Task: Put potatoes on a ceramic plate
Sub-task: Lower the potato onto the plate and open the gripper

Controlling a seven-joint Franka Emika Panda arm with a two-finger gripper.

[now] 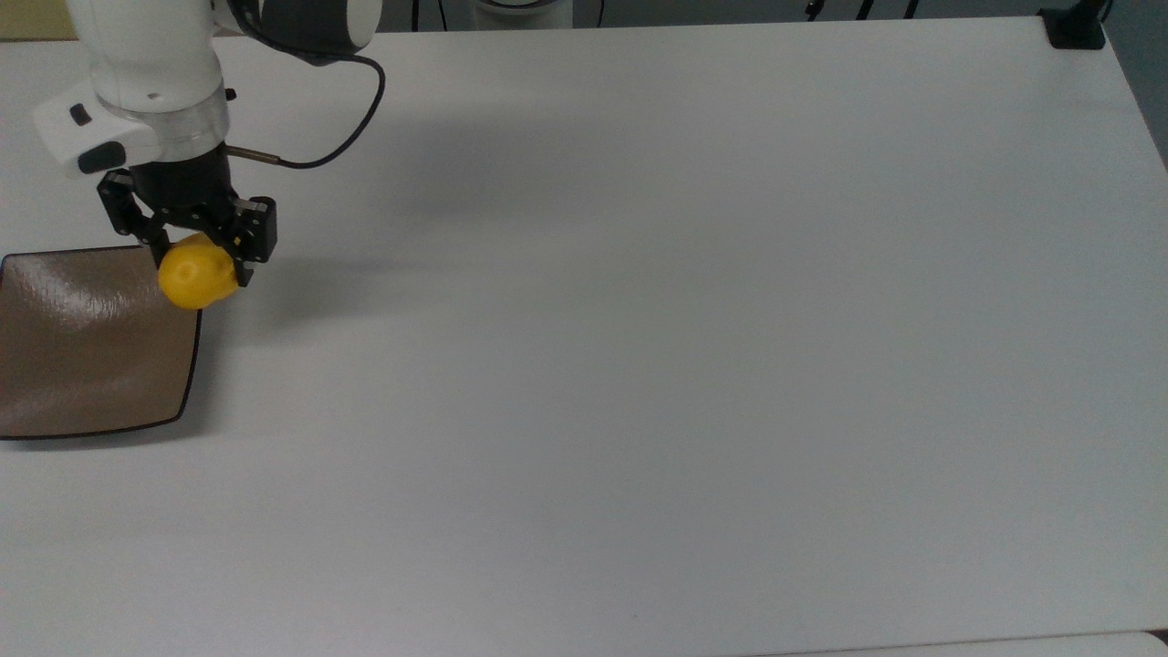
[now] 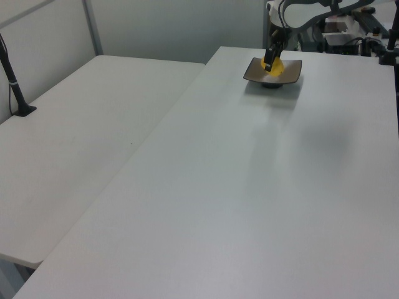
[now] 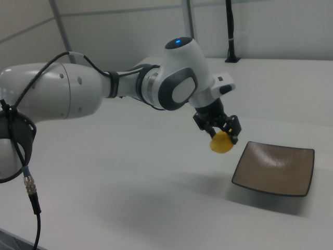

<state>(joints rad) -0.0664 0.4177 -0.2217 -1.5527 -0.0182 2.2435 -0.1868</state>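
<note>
My gripper (image 1: 195, 256) is shut on the potatoes (image 1: 196, 276), a small bright-yellow oval lump held in the air. In the top view it hangs over the upper right corner of the ceramic plate (image 1: 82, 356), a glossy brown square dish at the top view's left edge. The right view has the potatoes (image 3: 222, 141) in the gripper (image 3: 223, 132) above the table, just off the far left corner of the plate (image 3: 276, 167). Far away in the left view, the yellow lump (image 2: 275, 64) hangs over the plate (image 2: 288, 73) in the gripper (image 2: 269, 61).
The white table (image 1: 684, 365) stretches wide to the top view's right. A black cable (image 1: 338, 137) loops from the wrist. A black clamp (image 1: 1075, 27) sits at the top view's far right corner. A second white table (image 2: 81, 143) stands on the left view's left.
</note>
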